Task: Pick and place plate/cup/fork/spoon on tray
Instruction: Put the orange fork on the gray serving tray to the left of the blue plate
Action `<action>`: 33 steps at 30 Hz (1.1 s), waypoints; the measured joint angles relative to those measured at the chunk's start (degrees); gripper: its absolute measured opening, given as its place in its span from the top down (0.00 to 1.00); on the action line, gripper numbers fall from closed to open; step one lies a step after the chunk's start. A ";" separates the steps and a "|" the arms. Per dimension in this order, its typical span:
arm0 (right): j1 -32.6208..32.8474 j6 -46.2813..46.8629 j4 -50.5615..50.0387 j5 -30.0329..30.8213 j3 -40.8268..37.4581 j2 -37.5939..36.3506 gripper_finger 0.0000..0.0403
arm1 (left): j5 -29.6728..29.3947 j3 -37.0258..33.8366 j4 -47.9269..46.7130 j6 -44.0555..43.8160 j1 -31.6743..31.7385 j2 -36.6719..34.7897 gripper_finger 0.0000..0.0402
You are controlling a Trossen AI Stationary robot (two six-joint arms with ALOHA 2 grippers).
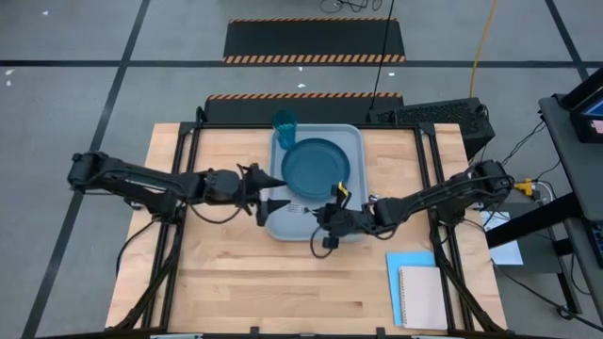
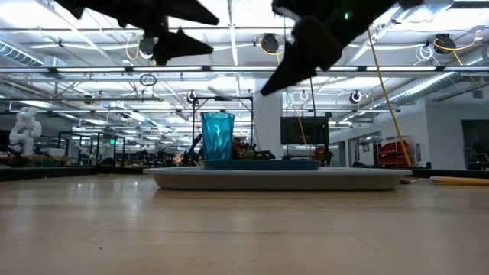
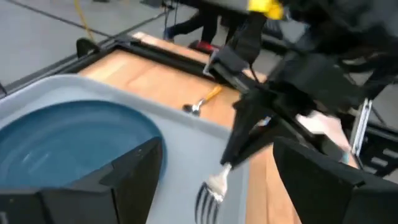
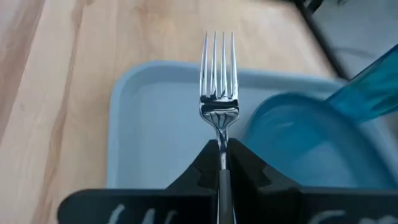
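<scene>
**Q:** Right gripper (image 4: 221, 163) first: what is it doing?

**A:** It is clamped on the fork (image 4: 217, 93). The handle is pinched between the fingers and the silver tines point forward over the near end of the tray (image 1: 278, 221). I judge the fork is held out lengthwise so it can be laid flat in the bare strip beside the plate.

**Q:** Now the largest things, going down in size?

**A:** A wooden table (image 1: 236, 282) carries the grey-blue tray at its far middle. The dark blue plate (image 1: 316, 163) lies inside the tray and fills most of its width. The teal cup (image 1: 285, 122) stands upright at the tray's far left corner, close to the plate. So plate and cup seem already placed.

**Q:** And the spoon?

**A:** The spoon (image 3: 203, 101) lies on the wood just outside the tray, orange handle pointing away from it. It looks like the last item to collect.

**Q:** Where is the left gripper (image 1: 273, 191)?

**A:** It is at the tray's left edge, fingers spread wide and empty, near the fork. It appears to be moving, with its fingertips over the tray's edge.
</scene>
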 joint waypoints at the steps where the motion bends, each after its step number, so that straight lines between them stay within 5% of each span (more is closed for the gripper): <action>1: -0.83 0.89 1.26 -1.74 -1.13 0.00 0.99 | 0.00 -0.06 -2.20 0.01 -0.10 -1.48 0.24; 7: -5.46 3.65 13.57 -11.53 -8.29 -0.02 0.99 | -0.04 -0.07 -8.02 0.13 -0.96 -6.26 0.30; 15: -8.75 1.95 24.41 -17.47 -11.75 4.58 0.99 | -0.04 -0.07 -8.44 3.67 -2.09 -6.66 0.38; 33: -11.96 -1.37 25.28 -22.36 -10.20 12.85 0.98 | -4.28 -0.07 -8.79 3.23 -4.72 -6.64 0.58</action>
